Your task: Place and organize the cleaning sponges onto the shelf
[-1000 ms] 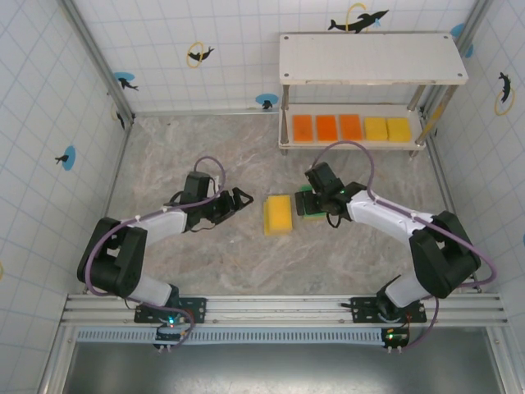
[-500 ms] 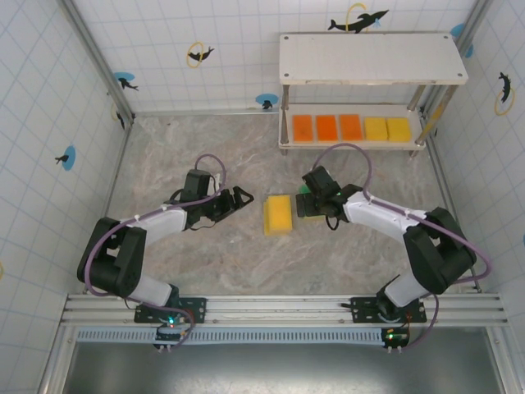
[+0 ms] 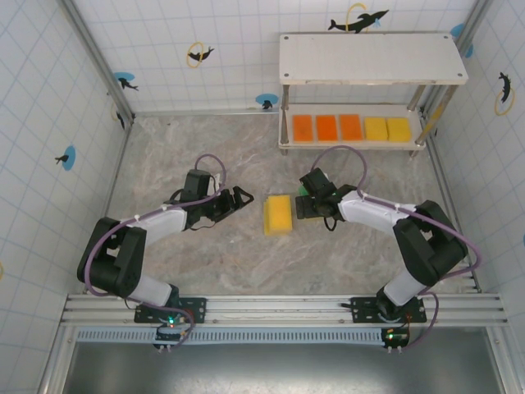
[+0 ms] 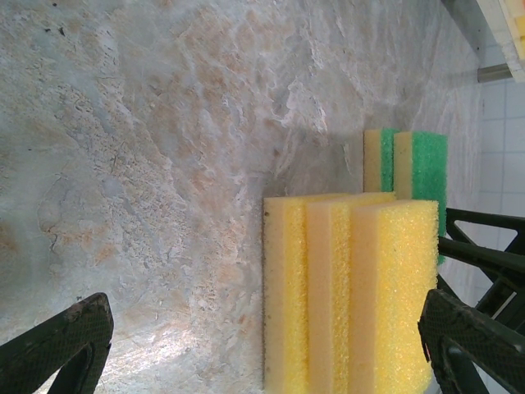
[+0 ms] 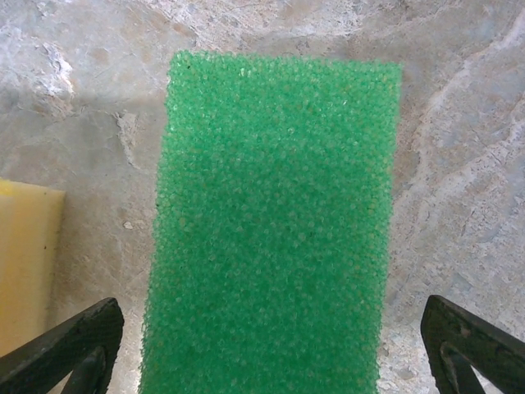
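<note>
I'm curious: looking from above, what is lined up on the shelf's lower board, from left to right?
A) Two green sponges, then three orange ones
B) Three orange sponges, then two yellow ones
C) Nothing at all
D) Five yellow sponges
B: under the top board of the shelf, the overhead view shows three orange sponges in a row, followed on the right by two yellow sponges.

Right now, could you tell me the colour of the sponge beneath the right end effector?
The sponge is green on top, clearest in the right wrist view.
</note>
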